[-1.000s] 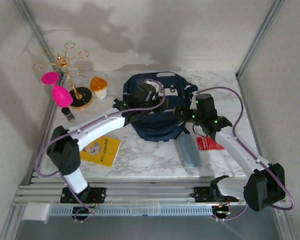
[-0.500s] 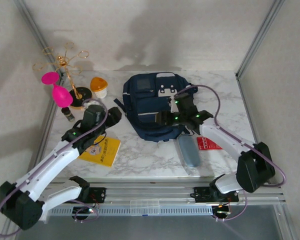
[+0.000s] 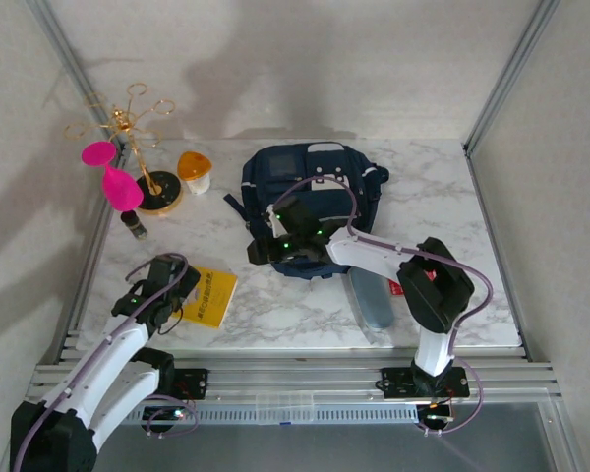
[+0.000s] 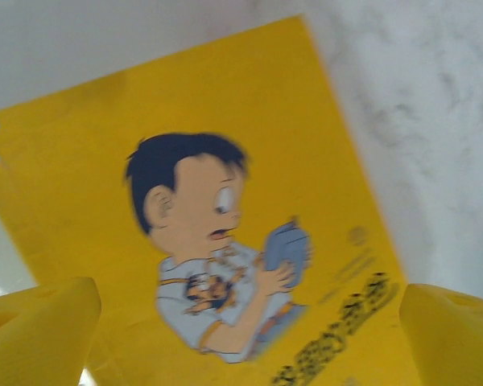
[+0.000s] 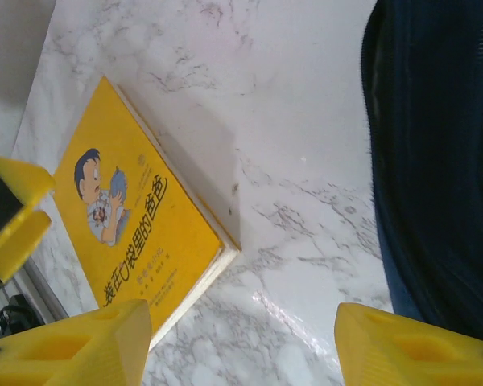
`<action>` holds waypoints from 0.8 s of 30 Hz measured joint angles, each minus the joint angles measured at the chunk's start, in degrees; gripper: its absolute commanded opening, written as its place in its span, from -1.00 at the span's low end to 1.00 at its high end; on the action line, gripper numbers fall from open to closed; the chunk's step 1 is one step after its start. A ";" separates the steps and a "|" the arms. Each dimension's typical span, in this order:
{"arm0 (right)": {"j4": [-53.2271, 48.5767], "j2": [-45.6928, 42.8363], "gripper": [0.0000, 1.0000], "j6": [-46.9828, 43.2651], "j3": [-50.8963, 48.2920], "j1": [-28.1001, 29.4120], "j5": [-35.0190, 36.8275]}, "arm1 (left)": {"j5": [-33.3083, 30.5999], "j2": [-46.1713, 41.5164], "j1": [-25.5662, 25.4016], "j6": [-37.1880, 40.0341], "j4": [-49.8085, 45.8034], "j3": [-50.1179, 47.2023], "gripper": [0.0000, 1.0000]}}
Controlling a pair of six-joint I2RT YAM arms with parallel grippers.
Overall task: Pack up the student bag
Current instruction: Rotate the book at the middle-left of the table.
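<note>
Two arms: glossy white tubular links (image 3: 103, 359), bulky matte black joint housings (image 3: 433, 285). A thin purple cable (image 3: 315, 179) runs in loose loops along each arm. There are small green LEDs (image 3: 287, 243) lit near the wrists. Each arm sits on black base plates (image 3: 418, 380). The left gripper (image 4: 245, 326) and right gripper (image 5: 245, 346) have blocky bright yellow plastic fingers (image 5: 419, 346), smooth with rounded edges.

navy student bag (image 3: 310, 197), flat, table's far centre
</note>
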 measured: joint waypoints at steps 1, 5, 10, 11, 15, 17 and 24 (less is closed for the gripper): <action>0.33 0.48 0.25 0.04 0.02 0.07 -0.09 | 0.00 -0.66 -0.37 -0.42 -0.42 -0.72 0.99; 1.55 2.10 0.25 0.44 0.04 0.09 -0.46 | -0.87 -3.19 -1.62 -0.90 -2.45 -1.38 0.99; 1.90 2.43 0.25 0.44 0.11 0.09 -0.46 | -1.07 -4.31 -1.62 -1.01 -2.21 -4.50 0.99; 1.90 2.43 0.26 0.44 0.20 0.09 -0.46 | -1.01 -3.69 -1.62 -1.09 -2.03 -5.42 0.99; 1.90 2.43 0.26 0.42 0.39 0.09 -0.39 | -1.44 -0.85 -1.60 -1.22 0.11 -6.58 0.98; 1.86 2.43 0.26 0.39 0.42 0.09 -0.24 | -1.90 1.05 -1.62 -1.09 1.01 -6.43 0.95; 1.42 2.43 0.26 0.22 0.42 0.09 0.22 | -2.56 10.14 -1.60 0.20 2.49 -3.37 0.80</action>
